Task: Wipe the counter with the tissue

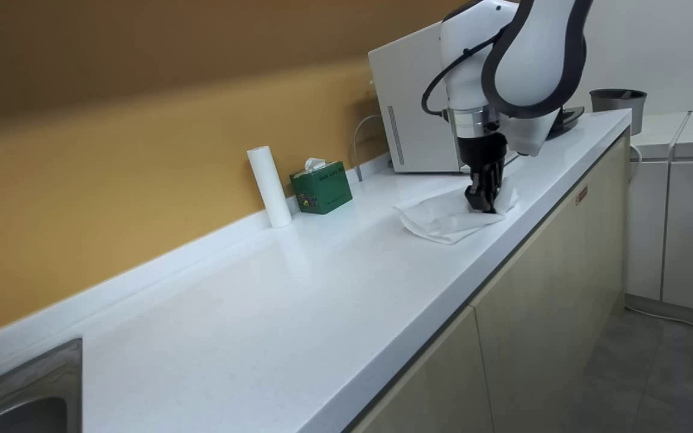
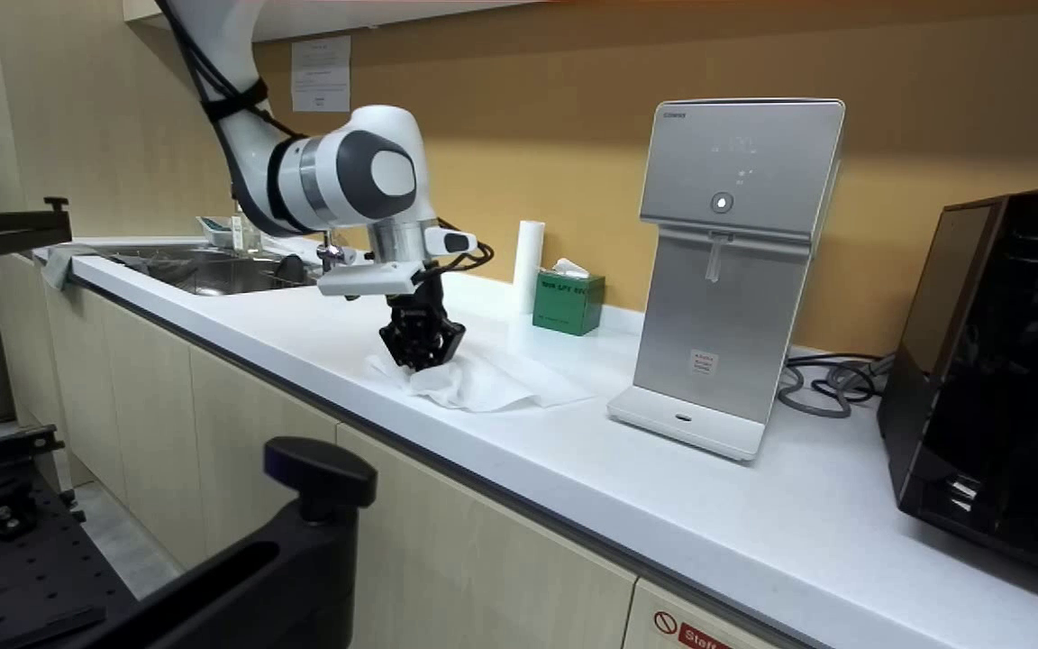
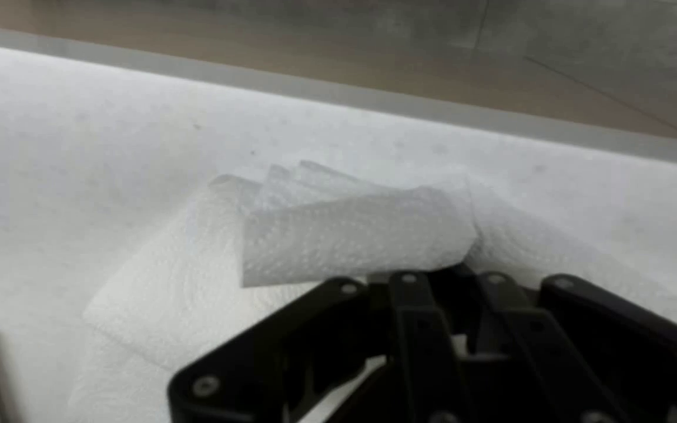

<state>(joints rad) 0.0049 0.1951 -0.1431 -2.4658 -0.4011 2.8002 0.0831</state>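
Note:
The tissue point(image 1: 440, 218) is a crumpled white sheet lying on the glossy white counter point(image 1: 232, 313). It also shows in an exterior view point(image 2: 492, 386) and in the wrist view point(image 3: 356, 235), where a folded flap stands up before the fingers. My gripper point(image 1: 483, 207) points down onto the tissue, close to the counter's front edge; it also shows in an exterior view point(image 2: 422, 356). In the wrist view the black fingers point(image 3: 444, 279) are close together with the tissue bunched at their tips, so they look shut on it. The fingertips themselves are hidden by the folds.
A green tissue box point(image 1: 322, 188) and an upright white roll point(image 1: 270, 187) stand by the backsplash. A silver water dispenser point(image 2: 726, 315) stands beside the tissue, with a black appliance point(image 2: 1006, 388) further along. A sink point(image 2: 213, 275) is at the far end. The counter's front edge point(image 3: 338, 94) is near the gripper.

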